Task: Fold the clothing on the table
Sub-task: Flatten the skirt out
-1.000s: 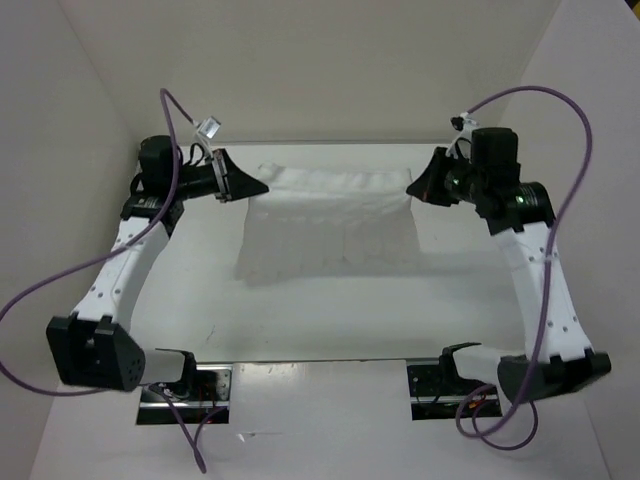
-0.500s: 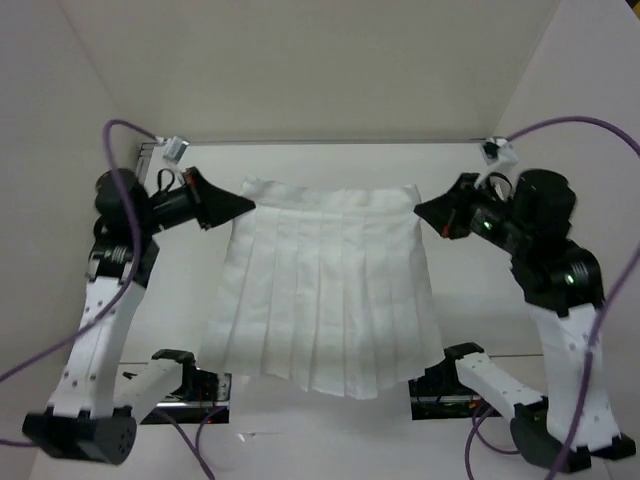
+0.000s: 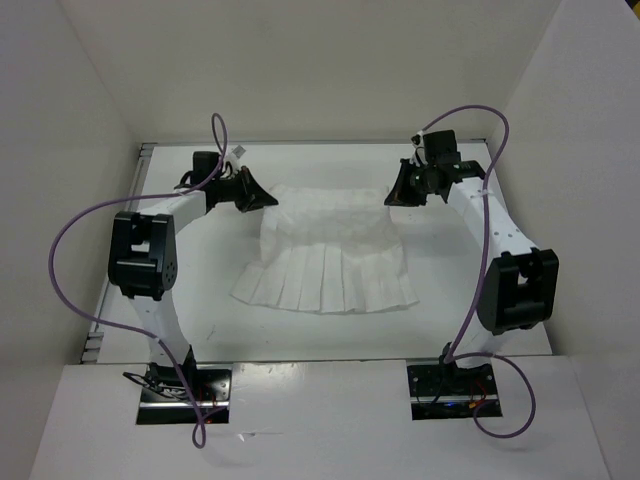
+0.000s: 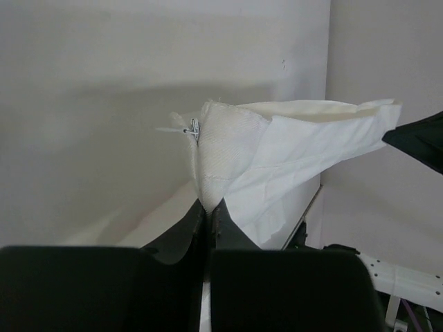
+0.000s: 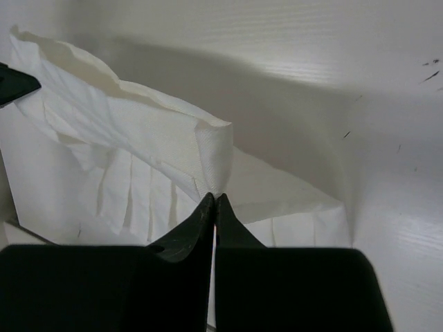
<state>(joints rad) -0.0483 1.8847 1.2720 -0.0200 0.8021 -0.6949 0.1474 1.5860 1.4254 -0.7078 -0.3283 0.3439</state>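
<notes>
The table (image 3: 330,335) fills the middle of the top view, boxed in by white walls (image 3: 320,70) at the back and both sides. The clothing (image 3: 325,250) sits across the middle of the table, roughly centred between the two arms. Its upper edge is stretched from one gripper to the other, and its pleated hem fans out on the table toward the near edge. The left arm (image 3: 145,250) and right arm (image 3: 515,280) rise from the near corners and reach inward over the table's sides, their dark elbow joints covering part of the surface. Purple cables (image 3: 75,230) loop off each arm, and dark base plates (image 3: 185,395) lie at the near edge. The left gripper (image 3: 270,199) has its fingers pressed together on the clothing's upper left corner. Its wrist view shows the cloth (image 4: 291,159) rising out of the closed tips (image 4: 208,207) and sagging away toward the right gripper (image 4: 419,138), with a small grey fastener (image 4: 192,128) at the corner. The right gripper (image 3: 390,198) pinches the upper right corner the same way. In its wrist view, a fold of cloth (image 5: 138,159) stands up from the closed tips (image 5: 214,200) and the pleats drape down to the table. In both wrist views the black gripper bodies block the lower part of the picture.
</notes>
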